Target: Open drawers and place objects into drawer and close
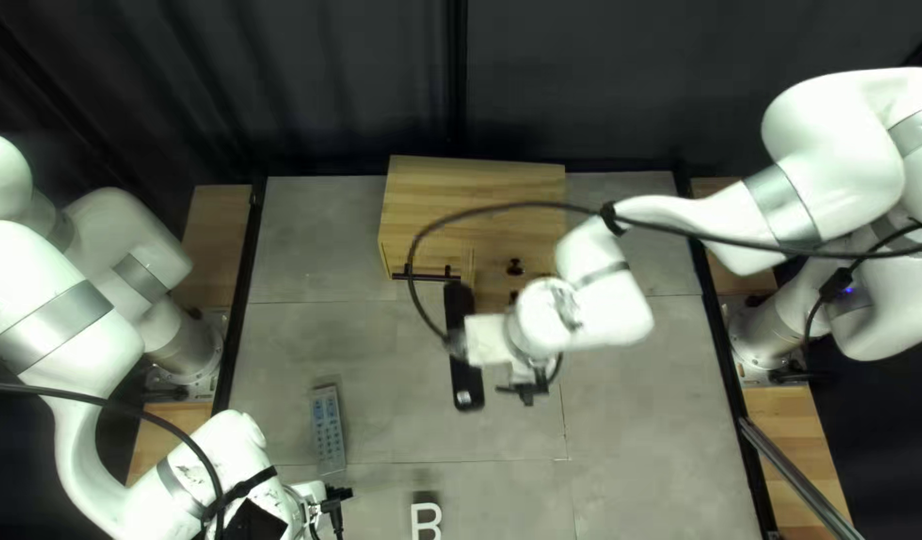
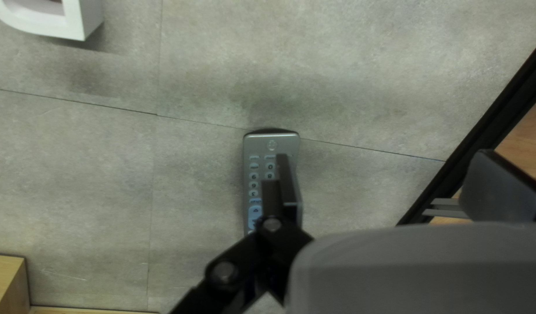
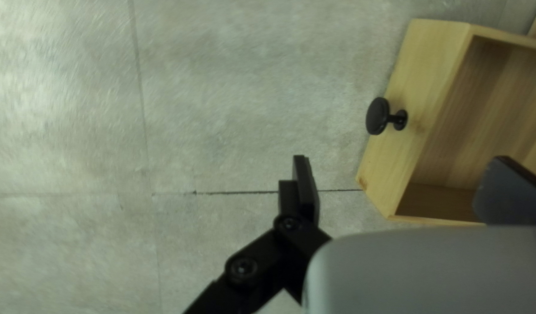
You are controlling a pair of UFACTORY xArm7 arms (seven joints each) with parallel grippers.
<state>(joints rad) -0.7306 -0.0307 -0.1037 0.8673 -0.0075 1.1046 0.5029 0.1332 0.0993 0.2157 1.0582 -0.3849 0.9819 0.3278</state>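
Note:
My left gripper (image 1: pixel 256 520) shows partly at the bottom edge of the top left view. In the left wrist view the gripper (image 2: pixel 390 186) is open, one finger overlapping the grey remote (image 2: pixel 256 174), which lies flat on the table; nothing is held. My right gripper (image 1: pixel 463 345) hangs in front of the wooden cabinet (image 1: pixel 471 185). The right wrist view shows this gripper (image 3: pixel 404 186) open, with part of a pulled-out drawer (image 3: pixel 404 87) between and behind its fingers. A black knob (image 3: pixel 378 116) is on that drawer's front; its visible floor is bare.
A white letter B (image 1: pixel 427 520) stands at the near edge of the top left view. The cabinet's left front has a black bar handle (image 1: pixel 426 277). Black rails (image 1: pixel 243 300) run along the table's sides, and a cable (image 1: pixel 501 205) loops over the cabinet.

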